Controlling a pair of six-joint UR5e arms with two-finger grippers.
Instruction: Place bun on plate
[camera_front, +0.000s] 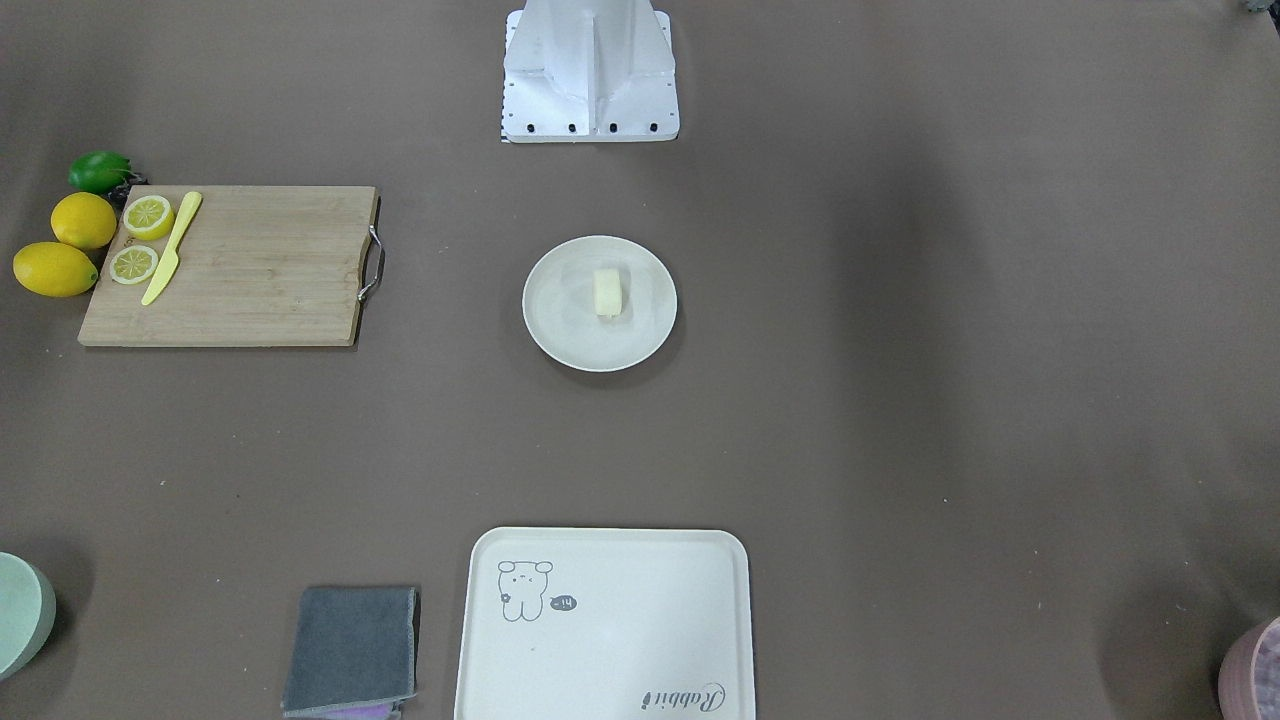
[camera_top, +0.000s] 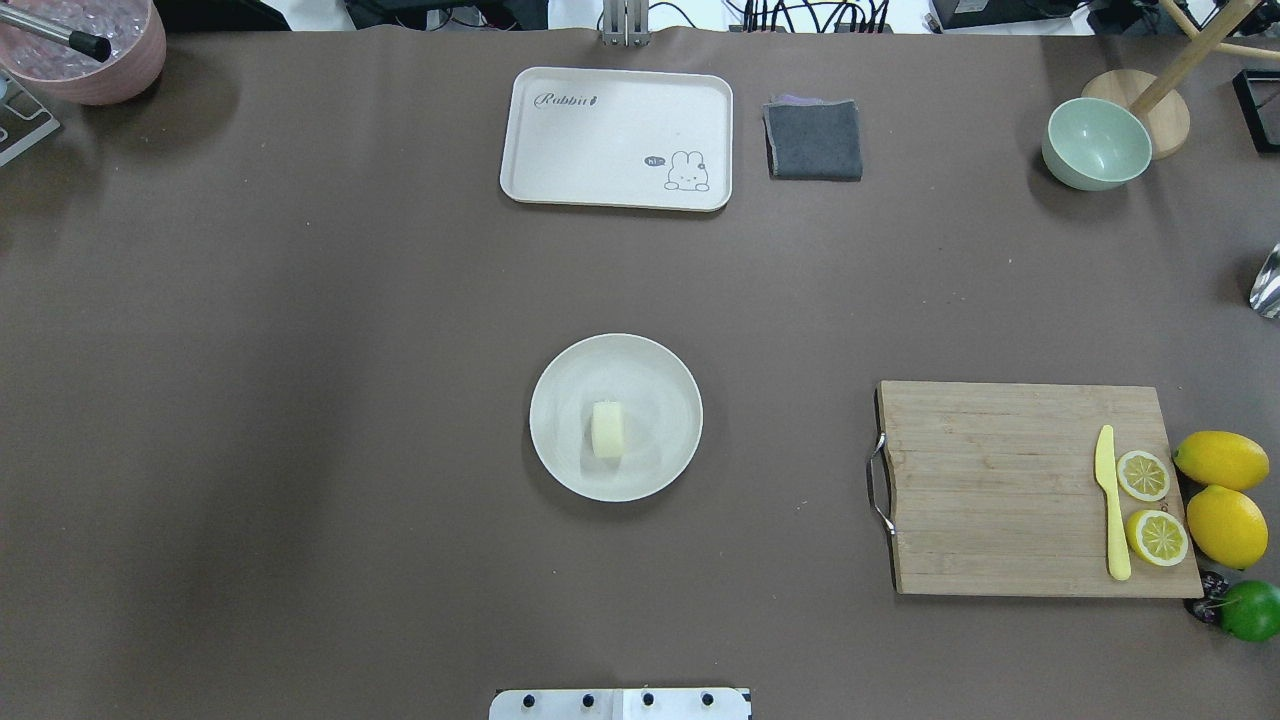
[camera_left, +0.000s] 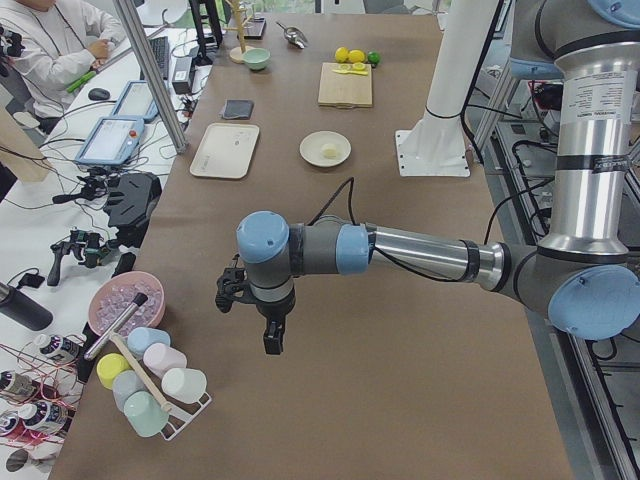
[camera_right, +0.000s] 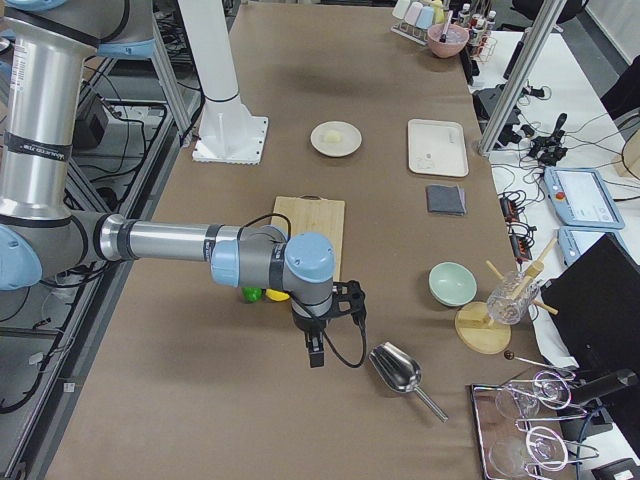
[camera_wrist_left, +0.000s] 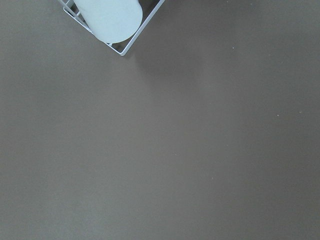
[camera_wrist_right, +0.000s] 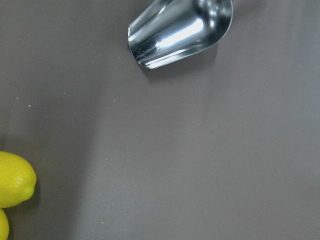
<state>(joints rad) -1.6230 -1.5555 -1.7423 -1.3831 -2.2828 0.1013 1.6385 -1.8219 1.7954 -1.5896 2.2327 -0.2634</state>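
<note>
The bun (camera_top: 608, 430) is seen lying on the plate (camera_top: 660, 385), near its ctr and apart from the rim, long side running toward/away from the robot. The plate is set mid-table, in front of the robot's base (camera_top: 620, 704). Both arms are held well apart from it. The left gripper (camera_left: 271, 345) is hung pointing down over bare table at the robot's left end, near a wire rack of pastel cups (camera_left: 150, 390) & a pink bowl (camera_left: 125, 300); whether its fingers are spread or pressed together cannot be told (shown only in the side view). One pale cup (camera_wrist_left: 107, 17) in the rack corner is caught by the left wrist cam, the rest of that view being brown table. The right gripper (camera_right: 315, 355) is held over the table at the right end, between the lemons (camera_right: 275, 294) & a metal scoop (camera_right: 395, 368); its fingers' state cannot be told either. On the robot's right a wooden cutting board (camera_top: 1000, 480) is laid, w/ a yellow knife (camera_top: 1112, 505) & two lemon halves (camera_top: 1143, 475) on it; a lime (camera_top: 1250, 610) is set just off its corner. On the far side a cream tray (camera_top: 600, 150), a grey cloth (camera_top: 813, 140) & a green bowl (camera_top: 1095, 145) are placed.
</note>
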